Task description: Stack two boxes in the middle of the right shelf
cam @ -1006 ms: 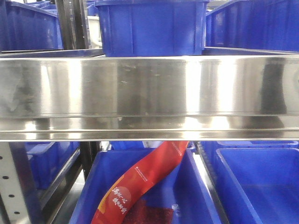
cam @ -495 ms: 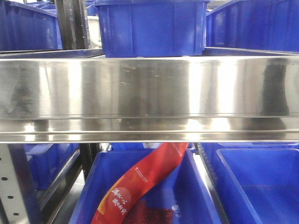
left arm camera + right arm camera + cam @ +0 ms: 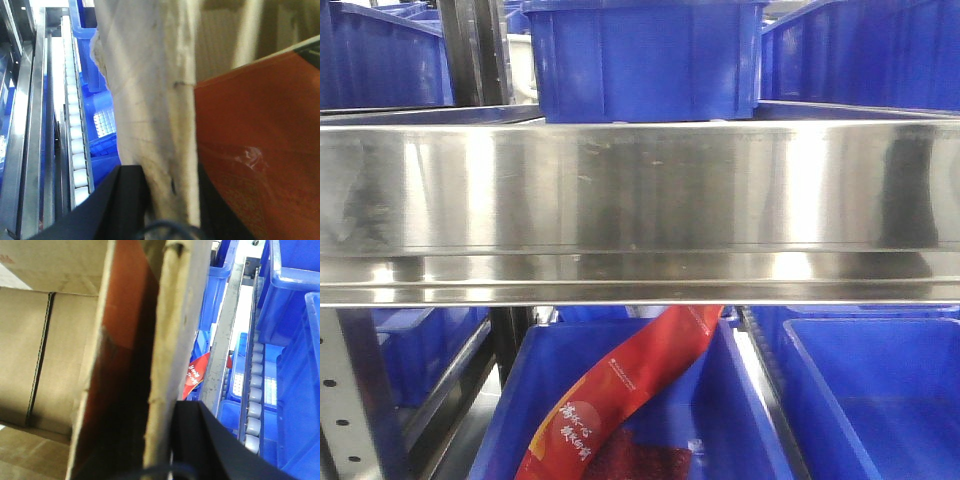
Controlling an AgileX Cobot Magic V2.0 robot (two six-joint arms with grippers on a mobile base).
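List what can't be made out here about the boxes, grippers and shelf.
- Box: wrist views show only close-up walls, cropped by frame edges; a second box cannot be confirmed.
- Right gripper: right wrist view shows one black finger; the box wall hides the other.
- Shelf: front view, its broad rail hides the tier's surface; no box or arm shows there.

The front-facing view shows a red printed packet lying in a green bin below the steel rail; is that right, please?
Not quite: the bin is blue, not green. The front-facing view shows the red printed packet lying in it, below the steel rail.
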